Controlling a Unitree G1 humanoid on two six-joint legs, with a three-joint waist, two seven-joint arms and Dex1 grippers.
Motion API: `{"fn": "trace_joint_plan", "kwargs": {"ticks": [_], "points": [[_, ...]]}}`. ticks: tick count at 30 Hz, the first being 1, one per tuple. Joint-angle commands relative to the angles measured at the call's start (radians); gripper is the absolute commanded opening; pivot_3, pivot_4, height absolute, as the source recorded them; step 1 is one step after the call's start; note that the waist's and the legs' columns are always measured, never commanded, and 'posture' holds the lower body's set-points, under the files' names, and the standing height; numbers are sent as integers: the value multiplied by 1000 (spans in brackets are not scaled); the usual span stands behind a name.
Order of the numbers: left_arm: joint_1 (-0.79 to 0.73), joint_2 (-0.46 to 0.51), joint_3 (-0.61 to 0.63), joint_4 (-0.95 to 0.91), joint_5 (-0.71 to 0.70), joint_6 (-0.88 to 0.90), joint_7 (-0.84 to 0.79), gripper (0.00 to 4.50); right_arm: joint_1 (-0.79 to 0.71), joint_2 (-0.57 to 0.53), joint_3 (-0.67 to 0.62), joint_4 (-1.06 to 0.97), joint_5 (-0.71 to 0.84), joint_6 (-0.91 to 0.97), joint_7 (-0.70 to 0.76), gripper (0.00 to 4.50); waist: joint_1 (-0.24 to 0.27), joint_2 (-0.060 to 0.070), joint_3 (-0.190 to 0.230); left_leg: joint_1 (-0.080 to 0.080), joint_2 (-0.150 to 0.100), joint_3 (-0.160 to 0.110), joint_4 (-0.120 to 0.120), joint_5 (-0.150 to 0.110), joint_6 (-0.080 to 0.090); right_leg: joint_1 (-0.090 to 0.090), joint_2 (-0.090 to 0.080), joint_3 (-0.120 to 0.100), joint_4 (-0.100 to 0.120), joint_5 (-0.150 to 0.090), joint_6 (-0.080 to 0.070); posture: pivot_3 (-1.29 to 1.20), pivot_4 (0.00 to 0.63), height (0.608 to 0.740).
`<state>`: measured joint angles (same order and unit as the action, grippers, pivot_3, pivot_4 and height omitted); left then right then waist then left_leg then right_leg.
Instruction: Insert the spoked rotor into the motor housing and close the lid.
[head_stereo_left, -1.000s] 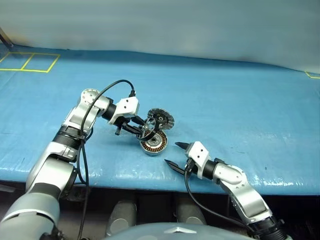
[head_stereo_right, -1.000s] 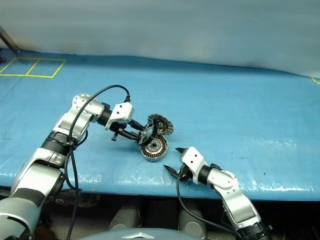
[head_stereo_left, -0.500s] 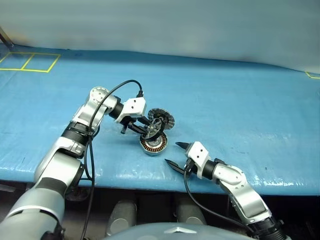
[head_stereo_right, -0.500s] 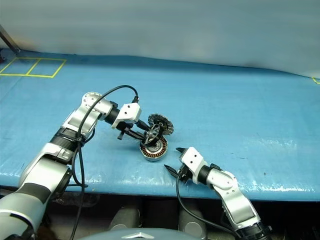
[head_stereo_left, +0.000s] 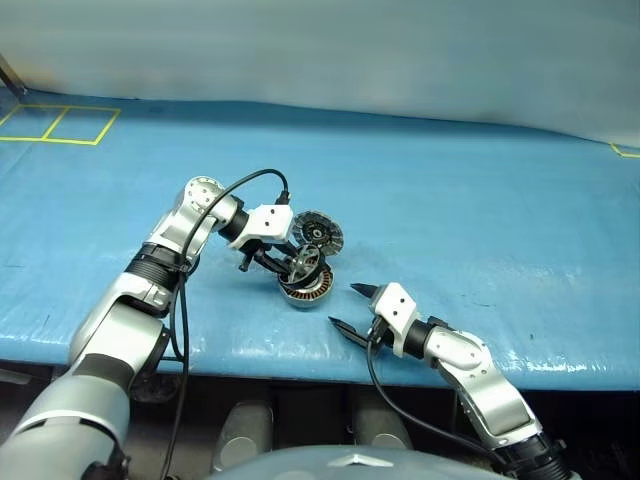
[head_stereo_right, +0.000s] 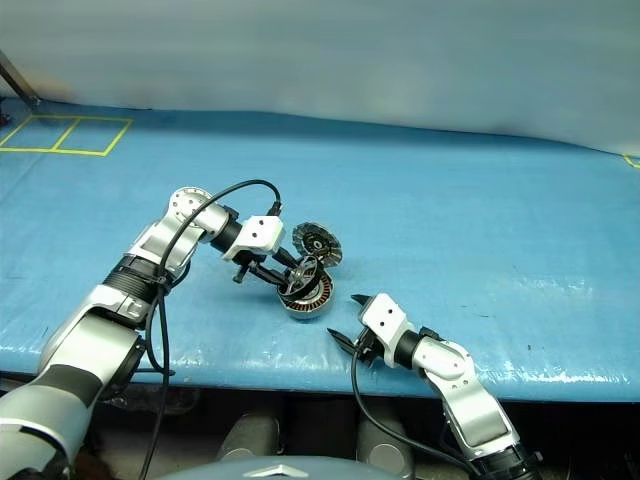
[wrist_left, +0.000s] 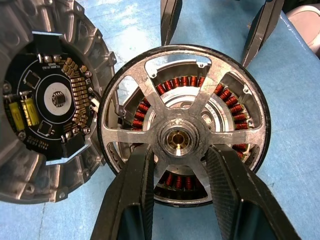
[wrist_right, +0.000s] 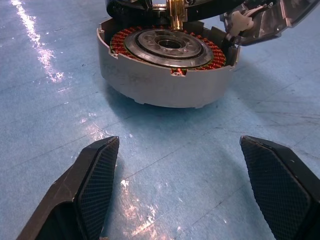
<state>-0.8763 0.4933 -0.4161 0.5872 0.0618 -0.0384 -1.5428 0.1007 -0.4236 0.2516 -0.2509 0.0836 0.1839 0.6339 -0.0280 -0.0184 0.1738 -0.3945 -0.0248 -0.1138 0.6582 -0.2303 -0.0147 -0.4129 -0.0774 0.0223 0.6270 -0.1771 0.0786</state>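
Left arm has carried the spoked rotor rightward and down, now over the motor housing on the blue worktop. Left end effector pinches the hub to centre it; lid open beside. Right end effector wide open, empty, near.

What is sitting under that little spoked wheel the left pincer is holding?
Under the spoked rotor is the motor housing, its copper-red windings showing between the spokes around a silver hub. The left pincer and the spokes cover part of that ring. The lid stands open beside it.
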Motion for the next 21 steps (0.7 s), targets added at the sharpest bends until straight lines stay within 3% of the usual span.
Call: {"fn": "trace_joint_plan", "kwargs": {"ticks": [1,6,7,12,21], "points": [[-26,4,0,5,12,-17,-2,1417,-11,4,-5,-21,4,-15,1,4078,0,0,0,0,0,0,0,0,0,0,0,0,0,0,0,0,150,740],[-37,0,-8,24,23,-51,-7,1417,-11,5,-5,-21,2,-16,-3,4078,0,0,0,0,0,0,0,0,0,0,0,0,0,0,0,0,150,740],[-40,1,-13,27,27,-55,-11,1989,-12,6,-5,-20,2,-16,-3,4078,0,0,0,0,0,0,0,0,0,0,0,0,0,0,0,0,150,740],[-50,-15,0,49,43,-92,53,3507,-13,12,-5,-18,3,-17,-7,4078,2,0,0,0,0,0,0,0,0,0,0,0,0,0,0,0,150,740],[-10,-15,79,-72,-78,33,38,3507,-8,18,-11,-22,1,-11,-22,4078,1,0,0,0,0,0,0,0,0,0,0,0,0,0,0,0,150,740]]}}
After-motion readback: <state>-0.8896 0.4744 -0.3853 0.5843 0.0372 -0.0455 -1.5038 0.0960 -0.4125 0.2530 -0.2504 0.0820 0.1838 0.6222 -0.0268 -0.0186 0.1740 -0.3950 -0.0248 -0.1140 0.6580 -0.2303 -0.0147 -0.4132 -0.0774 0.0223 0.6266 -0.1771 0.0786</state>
